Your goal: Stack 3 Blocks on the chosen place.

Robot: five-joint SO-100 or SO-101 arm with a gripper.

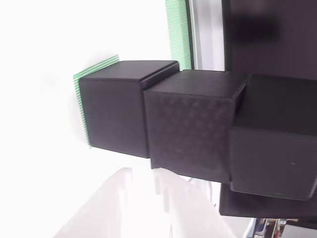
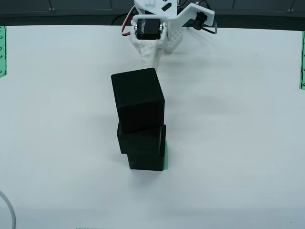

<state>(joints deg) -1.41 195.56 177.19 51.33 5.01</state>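
Three black blocks stand in one stack in the view from above: the top block is twisted and overhangs to the left, the middle block sits under it, and the bottom block rests on the green striped chosen place. My gripper hangs back near the arm's base, well behind the stack, slightly open and holding nothing. The view that rides on the gripper shows the stack sideways: bottom block against the chosen place, middle block, top block. Blurred white fingers show along its lower edge.
Narrow green strips lie at the table's left edge and right edge; a long green strip shows in the gripper view. A grey cable curls at the front left. The table's dark far edge runs behind the arm.
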